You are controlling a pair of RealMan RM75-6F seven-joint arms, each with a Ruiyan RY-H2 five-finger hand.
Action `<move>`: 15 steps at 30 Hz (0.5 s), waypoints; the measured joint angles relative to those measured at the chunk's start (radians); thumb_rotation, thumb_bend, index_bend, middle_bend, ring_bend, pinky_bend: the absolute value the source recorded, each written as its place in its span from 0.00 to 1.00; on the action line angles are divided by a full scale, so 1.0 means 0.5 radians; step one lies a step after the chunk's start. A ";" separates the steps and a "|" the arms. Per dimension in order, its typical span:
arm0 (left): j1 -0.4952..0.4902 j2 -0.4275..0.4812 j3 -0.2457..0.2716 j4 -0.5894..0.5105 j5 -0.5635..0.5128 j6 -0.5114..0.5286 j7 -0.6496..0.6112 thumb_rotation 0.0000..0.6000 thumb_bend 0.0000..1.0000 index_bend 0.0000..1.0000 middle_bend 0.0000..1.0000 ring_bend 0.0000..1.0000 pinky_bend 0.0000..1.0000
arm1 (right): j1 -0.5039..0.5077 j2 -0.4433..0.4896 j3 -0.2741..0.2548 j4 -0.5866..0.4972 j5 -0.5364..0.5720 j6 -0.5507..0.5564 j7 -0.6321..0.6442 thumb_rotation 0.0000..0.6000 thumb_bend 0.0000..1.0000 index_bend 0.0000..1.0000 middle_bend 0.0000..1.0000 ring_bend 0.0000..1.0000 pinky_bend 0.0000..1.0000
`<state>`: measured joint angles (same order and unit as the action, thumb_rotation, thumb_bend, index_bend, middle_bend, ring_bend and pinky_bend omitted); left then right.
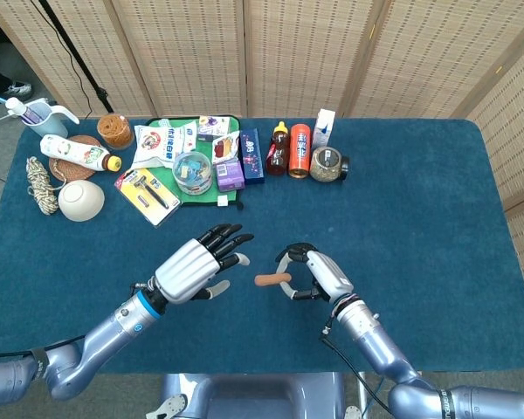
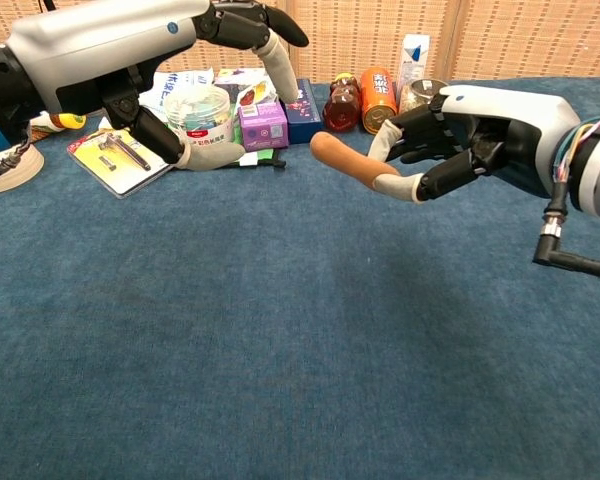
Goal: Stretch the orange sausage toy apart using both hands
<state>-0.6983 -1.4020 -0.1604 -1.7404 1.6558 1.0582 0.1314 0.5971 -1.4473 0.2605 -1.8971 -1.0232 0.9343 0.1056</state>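
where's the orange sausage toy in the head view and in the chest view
Head view: orange sausage toy lies low, just right of centre, held above the table by the right hand, free end toward the left hand.
Chest view: upper middle, sticking out left of the right hand.
Shared landmark: the orange can in the row behind.

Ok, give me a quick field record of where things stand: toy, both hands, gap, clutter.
toy: orange sausage toy, held off the blue table, free end pointing toward the left hand
right hand: right hand holds one end of the toy in its fingers
left hand: left hand holds nothing, fingers spread, not touching the toy
gap: free end and left hand apart
clutter: bottles, jars and packets along the table's far side
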 measured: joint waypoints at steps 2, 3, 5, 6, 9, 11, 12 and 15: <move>-0.009 -0.002 -0.001 -0.001 -0.004 -0.004 0.002 1.00 0.31 0.35 0.12 0.02 0.10 | 0.003 -0.001 -0.004 0.001 -0.003 0.002 -0.006 1.00 0.55 0.69 0.32 0.16 0.07; -0.015 -0.003 -0.002 -0.002 -0.005 -0.007 0.003 1.00 0.31 0.35 0.12 0.02 0.10 | 0.004 -0.003 -0.006 -0.001 -0.004 0.003 -0.006 1.00 0.55 0.69 0.32 0.16 0.07; -0.027 -0.005 -0.002 -0.003 -0.006 -0.012 0.007 1.00 0.31 0.35 0.12 0.02 0.10 | 0.008 -0.005 -0.007 -0.004 -0.005 0.003 -0.008 1.00 0.55 0.69 0.32 0.16 0.07; -0.036 -0.007 -0.002 -0.005 -0.007 -0.016 0.013 1.00 0.31 0.35 0.12 0.02 0.10 | 0.011 -0.006 -0.009 -0.005 -0.004 0.005 -0.014 1.00 0.55 0.69 0.32 0.16 0.07; -0.057 -0.013 0.004 -0.017 -0.023 -0.037 0.014 1.00 0.31 0.35 0.12 0.02 0.10 | 0.021 -0.009 -0.008 -0.010 0.002 0.008 -0.022 1.00 0.55 0.69 0.32 0.16 0.07; -0.067 -0.017 0.008 -0.020 -0.029 -0.042 0.019 1.00 0.31 0.35 0.12 0.02 0.10 | 0.028 -0.010 -0.008 -0.012 0.009 0.008 -0.028 1.00 0.55 0.69 0.32 0.16 0.07; -0.073 -0.021 0.012 -0.022 -0.031 -0.043 0.022 1.00 0.31 0.35 0.12 0.02 0.10 | 0.033 -0.011 -0.007 -0.014 0.013 0.008 -0.030 1.00 0.55 0.69 0.32 0.16 0.07; -0.090 -0.036 0.021 -0.028 -0.035 -0.050 0.033 1.00 0.31 0.35 0.12 0.02 0.10 | 0.046 -0.016 -0.003 -0.016 0.024 0.005 -0.034 1.00 0.55 0.69 0.32 0.16 0.07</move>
<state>-0.7431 -1.4197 -0.1497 -1.7542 1.6386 1.0333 0.1477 0.6199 -1.4552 0.2590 -1.9052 -1.0110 0.9369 0.0886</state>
